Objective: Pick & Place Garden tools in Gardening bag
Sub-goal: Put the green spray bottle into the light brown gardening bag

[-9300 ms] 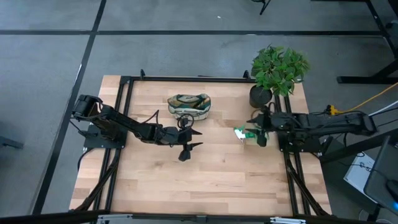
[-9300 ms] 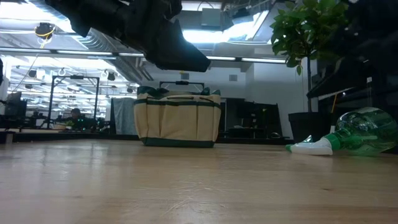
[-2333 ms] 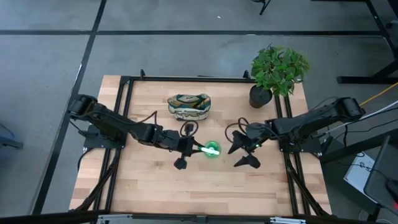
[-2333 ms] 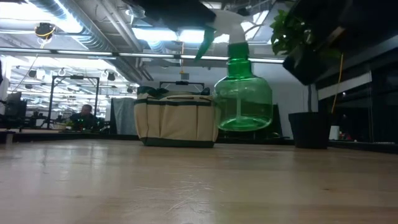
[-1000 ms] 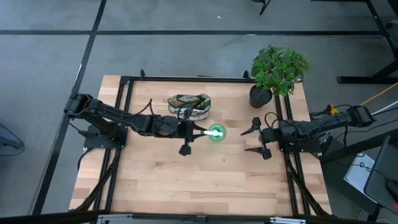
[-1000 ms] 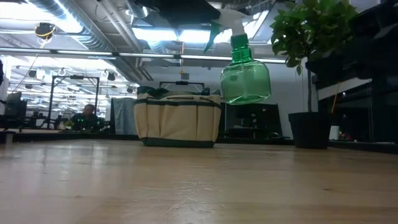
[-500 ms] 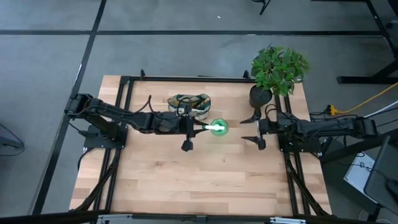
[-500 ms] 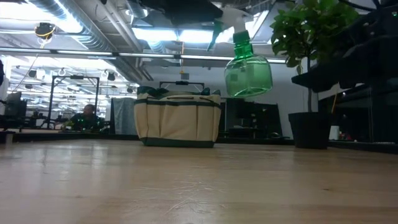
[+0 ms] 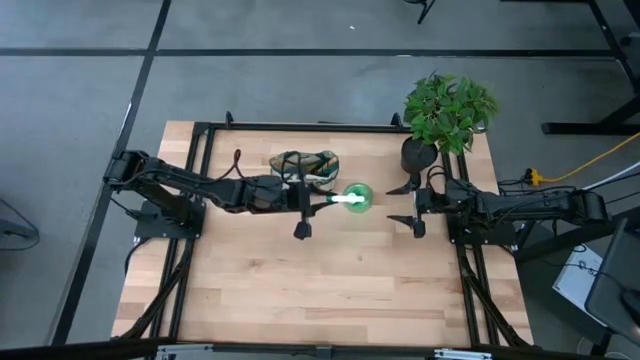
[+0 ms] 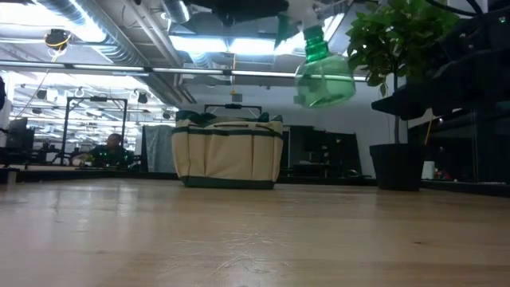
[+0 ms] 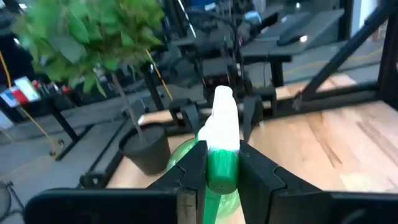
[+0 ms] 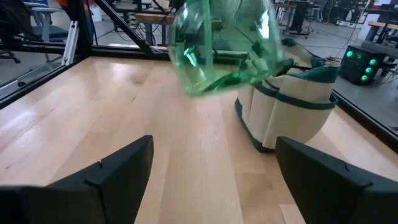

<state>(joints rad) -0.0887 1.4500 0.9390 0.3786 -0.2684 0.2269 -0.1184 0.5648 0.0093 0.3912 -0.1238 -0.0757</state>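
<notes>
My left gripper (image 9: 322, 200) is shut on a green spray bottle with a white head (image 9: 354, 197). It holds the bottle in the air just right of the gardening bag (image 9: 303, 168), a cream and olive bag whose flat bottom rests on the table's far middle. The low view shows the bottle (image 10: 325, 76) high up and tilted, beside the bag (image 10: 228, 151). My right gripper (image 9: 410, 205) is open and empty to the right of the bottle, and its wrist view shows the bottle (image 12: 224, 46) and the bag (image 12: 292, 106). The trowel, the rake and the shears are not in view. My left gripper pinches the bottle's green neck (image 11: 222, 169), just under the white spray head (image 11: 224, 118), between its two fingers (image 11: 193, 177). The fingers come about level from the table's left. The bottle is lifted clear of the table and tilted, with its round body (image 10: 327, 84) hanging down and away from the gripper.
A potted green plant (image 9: 447, 108) in a black pot (image 9: 418, 155) stands at the far right corner, close behind my right gripper. The near half of the wooden table (image 9: 330, 290) is bare. A black frame (image 9: 300, 126) runs along the table's edges.
My left gripper has carried the bottle up and toward the table's far edge and a little to the right, closer to the bag's right end. The bottle has tipped further from upright. My right gripper has barely moved and has opened wider.
</notes>
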